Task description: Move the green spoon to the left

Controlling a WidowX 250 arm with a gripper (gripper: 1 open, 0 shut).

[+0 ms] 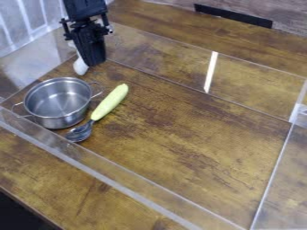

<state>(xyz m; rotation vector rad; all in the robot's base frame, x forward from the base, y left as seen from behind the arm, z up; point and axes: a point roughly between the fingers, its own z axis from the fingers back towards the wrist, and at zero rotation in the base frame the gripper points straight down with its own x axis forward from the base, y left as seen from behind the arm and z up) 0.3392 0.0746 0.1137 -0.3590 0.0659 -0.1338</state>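
- One steel pot (57, 101) stands at the left of the wooden table (204, 126), just inside the low clear wall (120, 189) that fences the work area.
- One gripper (90, 65) hangs above and behind the pot, its fingers pinched together with nothing between them; a small white object (81, 66) sits just behind it, too unclear to name.
- One green spoon (100, 109) lies flat just right of the pot, its yellow-green handle running up to the right and its metal bowl down by the pot's lower edge, touching or nearly touching it.
- Judged from how it lies, the spoon looks set down at the left side, so the move seems done or nearly so.
- Risk: a descent back toward the spoon could clip the pot rim, since the two sit so close; that would shove the pot against the clear wall.
- Risk: a nudge on the handle could roll the spoon away right, undoing its placement.
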